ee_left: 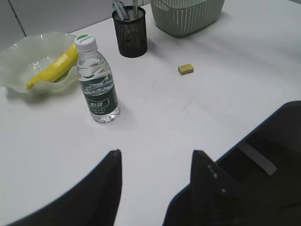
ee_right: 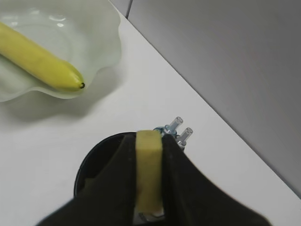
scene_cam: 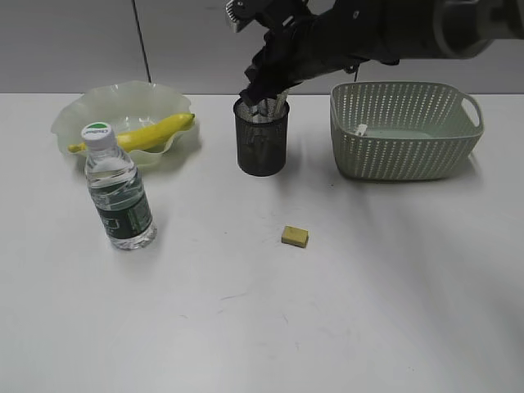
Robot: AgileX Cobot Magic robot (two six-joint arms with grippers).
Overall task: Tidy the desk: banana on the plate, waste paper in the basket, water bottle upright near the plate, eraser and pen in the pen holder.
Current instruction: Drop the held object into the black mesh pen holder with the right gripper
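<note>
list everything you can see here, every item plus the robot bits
desk: one, white, under everything
plate: one, pale green, ruffled rim, back left
banana: one, yellow, lying in the plate
water bottle: one, clear with dark-green label, upright in front of the plate
pen holder: one, black mesh, back centre
pens: at least two, standing in the pen holder
basket: one, sage green, back right
white scrap: one, inside the basket
eraser: one, tan, on the desk, centre
eraser-like block: one, yellowish, clamped over the pen holder
left gripper: open, empty
right gripper: shut on the block
</note>
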